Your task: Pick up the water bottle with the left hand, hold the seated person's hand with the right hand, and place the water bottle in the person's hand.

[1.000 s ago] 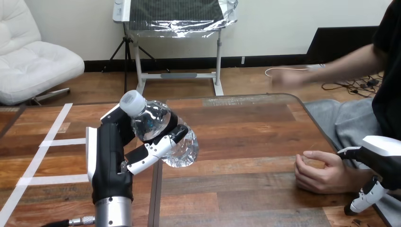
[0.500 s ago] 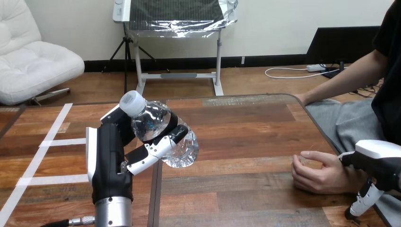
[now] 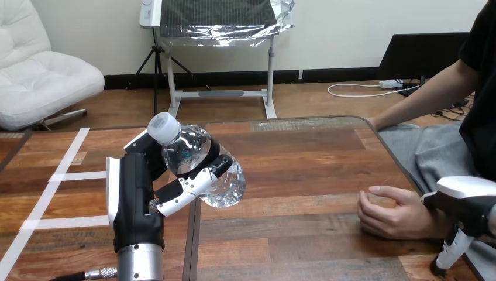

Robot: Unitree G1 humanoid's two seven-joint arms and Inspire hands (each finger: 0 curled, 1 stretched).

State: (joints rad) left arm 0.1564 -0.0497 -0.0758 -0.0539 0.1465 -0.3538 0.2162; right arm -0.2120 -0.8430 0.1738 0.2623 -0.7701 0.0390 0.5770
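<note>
My left hand (image 3: 135,202) is held about level over the table's left half, shut on a clear water bottle (image 3: 202,167). The bottle is lifted off the wood and tilted, its white cap up and to the left. The person's hand (image 3: 389,215) rests on the table near the right edge, loosely curled with the palm turned left. My right hand (image 3: 468,202) sits at the person's wrist at the lower right, touching or just beside it. Its fingers are spread open, not gripping the wrist.
The wooden table (image 3: 304,152) has a seam down its middle and white tape lines (image 3: 64,175) at the left. The person's other forearm (image 3: 421,99) reaches down to the table's far right corner.
The person's other arm has come down from a raised reach to the table's far right corner. Their hand on the table slid slightly left with my right hand beside it. The bottle stayed still.
</note>
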